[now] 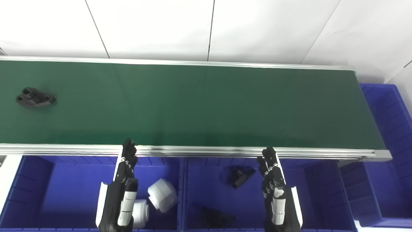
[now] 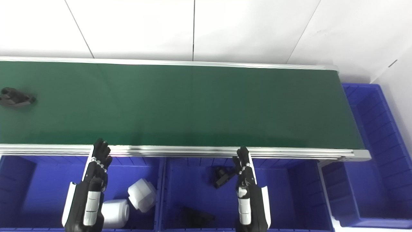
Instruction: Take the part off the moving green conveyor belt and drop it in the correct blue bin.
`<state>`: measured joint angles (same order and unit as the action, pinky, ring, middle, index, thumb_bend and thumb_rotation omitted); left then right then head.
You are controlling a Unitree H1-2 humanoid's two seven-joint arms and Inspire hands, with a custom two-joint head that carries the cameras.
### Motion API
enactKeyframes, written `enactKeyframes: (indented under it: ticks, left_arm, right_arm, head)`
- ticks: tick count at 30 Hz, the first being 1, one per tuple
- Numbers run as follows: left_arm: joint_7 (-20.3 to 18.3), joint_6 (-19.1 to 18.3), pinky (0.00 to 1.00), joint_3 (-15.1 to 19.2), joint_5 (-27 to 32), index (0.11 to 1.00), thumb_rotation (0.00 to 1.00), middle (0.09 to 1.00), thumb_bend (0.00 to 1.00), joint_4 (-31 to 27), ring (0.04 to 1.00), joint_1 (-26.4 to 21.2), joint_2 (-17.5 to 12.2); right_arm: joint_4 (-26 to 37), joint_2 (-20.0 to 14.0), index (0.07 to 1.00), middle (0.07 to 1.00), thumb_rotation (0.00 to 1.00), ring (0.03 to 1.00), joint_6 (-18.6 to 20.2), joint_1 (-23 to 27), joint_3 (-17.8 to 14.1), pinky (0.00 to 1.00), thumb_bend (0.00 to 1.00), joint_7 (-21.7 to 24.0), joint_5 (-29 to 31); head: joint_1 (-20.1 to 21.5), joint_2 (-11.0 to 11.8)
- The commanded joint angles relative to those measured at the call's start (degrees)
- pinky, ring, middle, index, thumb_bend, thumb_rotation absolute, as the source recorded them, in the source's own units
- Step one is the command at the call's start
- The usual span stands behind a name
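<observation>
A black bracket-shaped part (image 1: 34, 97) lies on the green conveyor belt (image 1: 199, 103) at its far left; it also shows at the left edge of the right eye view (image 2: 14, 97). My left hand (image 1: 124, 183) is open and empty, fingers straight, over the left blue bin (image 1: 64, 193) with its tips at the belt's near rail. My right hand (image 1: 275, 187) is open and empty over the middle blue bin (image 1: 309, 193), also at the rail. Both hands are far to the right of the part.
The left bin holds two white parts (image 1: 162, 194). The middle bin holds two black parts (image 1: 240, 175). A third blue bin (image 1: 389, 129) stands past the belt's right end. A metal rail (image 1: 206, 150) edges the belt's near side. White wall panels rise behind.
</observation>
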<state>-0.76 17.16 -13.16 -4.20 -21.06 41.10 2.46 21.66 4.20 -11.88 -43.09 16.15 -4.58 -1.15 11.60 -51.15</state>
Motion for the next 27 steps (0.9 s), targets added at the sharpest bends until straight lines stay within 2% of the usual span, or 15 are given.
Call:
enactKeyframes:
  ticks: [1,16,20,27]
  left_arm:
    - [0.38,1.70,1.00,-0.12,-0.75,1.000,0.94,1.000,0.70,-1.07,1.000,0.47,0.17]
    - [0.28,2.11,1.00,-0.13,-0.66,1.000,0.93,1.000,0.70,-0.73,1.000,0.31,0.03]
    - [0.25,3.72,1.00,-0.27,-0.28,1.000,0.93,1.000,0.69,0.37,1.000,0.53,-0.04]
    - [0.19,3.97,1.00,-0.05,-0.32,1.000,0.92,1.000,0.70,0.56,1.000,0.45,-0.15]
  right_arm:
    - [0.85,0.54,0.981,0.976,0.95,0.965,-2.25,-0.43,0.37,1.00,0.88,0.51,0.03]
    - [0.20,0.31,0.983,0.977,0.96,0.966,-2.66,-0.26,0.44,1.00,0.86,0.81,-0.40]
    - [-0.20,-0.06,0.988,0.979,0.96,0.971,-3.38,-0.49,0.35,1.00,0.86,1.07,0.17]
    - [-0.42,0.05,0.990,0.983,0.97,0.978,-3.56,-0.77,0.55,1.00,0.86,0.96,0.03]
  head:
    - [-0.06,0.07]
    - [-0.58,1.29]
    - [-2.66,2.48]
    - [-1.99,2.87]
